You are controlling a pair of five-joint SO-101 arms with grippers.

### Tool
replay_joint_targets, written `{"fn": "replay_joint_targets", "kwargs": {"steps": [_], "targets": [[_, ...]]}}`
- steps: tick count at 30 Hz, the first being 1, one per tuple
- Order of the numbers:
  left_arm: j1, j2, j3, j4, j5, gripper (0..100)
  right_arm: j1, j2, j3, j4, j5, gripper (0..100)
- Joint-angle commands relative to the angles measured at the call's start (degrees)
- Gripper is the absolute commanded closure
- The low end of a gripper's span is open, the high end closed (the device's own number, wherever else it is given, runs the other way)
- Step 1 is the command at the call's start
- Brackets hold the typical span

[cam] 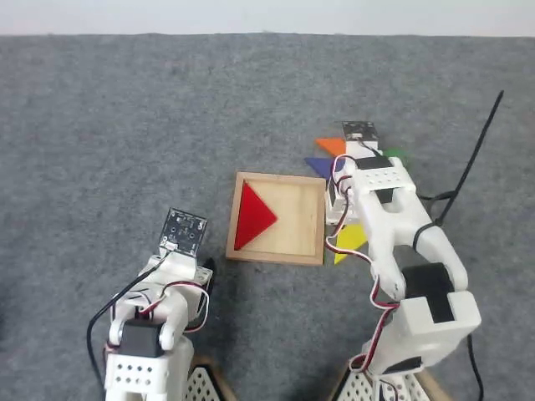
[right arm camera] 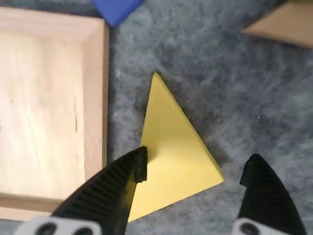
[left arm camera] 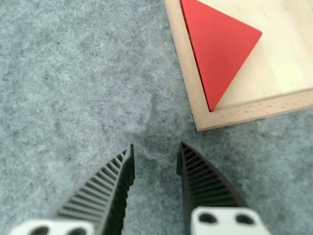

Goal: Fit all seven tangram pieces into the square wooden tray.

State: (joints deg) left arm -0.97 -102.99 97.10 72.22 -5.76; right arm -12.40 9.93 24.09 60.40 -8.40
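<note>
Right now the square wooden tray [cam: 276, 177] sits mid-table on the grey mat [cam: 125, 109], with just one piece in it: the red triangle [cam: 251, 215], lying flat against the tray's left wall. The other pieces I can make out lie outside, past the tray's right side. They are the yellow triangle [cam: 349, 241] just beside the tray's wall, and farther back a blue piece [cam: 319, 166], an orange piece [cam: 332, 146] and a sliver of green [cam: 394, 154] poking out from under the arm.

The right gripper [right arm camera: 198, 166] hangs over the yellow triangle with its fingers wide apart. One fingertip looks to be above the piece's face near the tray-side edge, and the other is out over the mat beyond the far corner. The left gripper [left arm camera: 155, 149] sits low over bare mat near the tray's near-left corner, fingers apart and holding nothing.

My worry is the grab. The yellow piece is thin and flat, so a finger landing on top of it rather than beside it would likely pin or skid it across the mat. Its slanted edges could also let it squirt out as the fingers close. With so little room beside the tray wall, that finger might catch the rim and shove the tray, knocking the red triangle out of place.
</note>
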Motion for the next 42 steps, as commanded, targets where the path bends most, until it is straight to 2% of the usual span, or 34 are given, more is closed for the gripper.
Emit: {"fn": "replay_joint_targets", "kwargs": {"steps": [1, 5, 11, 18, 23, 33, 42], "targets": [[-0.26, -1.14, -0.57, 0.18, 0.44, 86, 0.57, 0.31, 0.35, -0.31, -1.05, 68.1], [-0.26, -1.14, -0.57, 0.18, 0.44, 86, -0.40, 0.40, 1.49, -0.04, -0.79, 68.5], [-0.26, -1.14, -0.57, 0.18, 0.44, 86, -4.00, 0.48, 1.58, -0.48, 0.44, 80.1], [-0.26, -1.14, -0.57, 0.18, 0.44, 86, -5.14, 2.59, 1.14, -0.04, 1.76, 79.7], [-0.26, -1.14, -0.57, 0.18, 0.44, 86, -4.88, 1.89, 1.23, 0.40, 2.29, 89.0], [-0.26, -1.14, -0.57, 0.18, 0.44, 86, -1.63, -2.77, -1.05, 8.31, 3.34, 80.5], [-0.26, -1.14, -0.57, 0.18, 0.44, 86, -10.07, -18.42, 14.07, -0.66, 4.22, 82.6]]}}
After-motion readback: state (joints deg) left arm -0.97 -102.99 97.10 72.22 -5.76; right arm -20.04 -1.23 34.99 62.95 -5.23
